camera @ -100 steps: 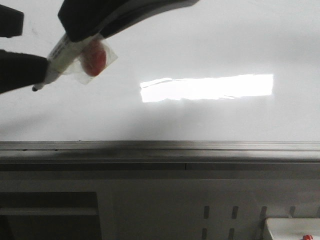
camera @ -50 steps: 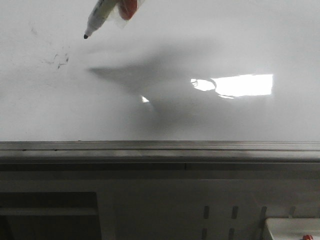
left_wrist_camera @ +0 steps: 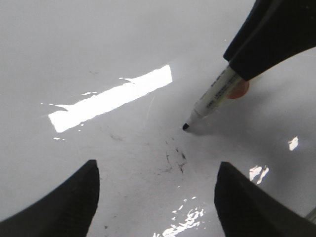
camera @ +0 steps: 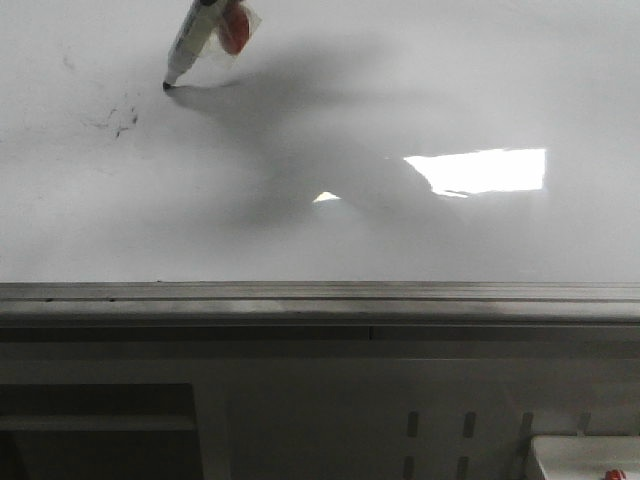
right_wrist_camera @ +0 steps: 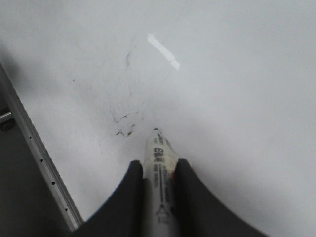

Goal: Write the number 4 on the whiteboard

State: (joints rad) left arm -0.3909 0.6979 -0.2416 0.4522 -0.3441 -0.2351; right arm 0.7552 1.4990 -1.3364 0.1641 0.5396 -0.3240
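The glossy whiteboard [camera: 420, 90] fills the front view, with a bright light reflection [camera: 485, 170] and a grey metal rim [camera: 320, 292] along its near edge. My right gripper [right_wrist_camera: 159, 170] is shut on a white marker [right_wrist_camera: 159, 163]. The marker [camera: 192, 42] slants down at the top left of the front view, its black tip touching the board. It also shows in the left wrist view [left_wrist_camera: 212, 101]. My left gripper [left_wrist_camera: 155, 197] is open and empty, hovering over the board near the tip. No number 4 shows, only faint grey smudges [camera: 118, 118].
Below the rim is grey metal framing [camera: 320, 400] with slots. A white object with a red spot [camera: 590, 460] sits at the bottom right corner. The board's metal edge [right_wrist_camera: 39, 158] shows in the right wrist view.
The marker rose away to the top of the view, then came down so that its tip now touches the board. The dark gripper parts at the left have left the front view.
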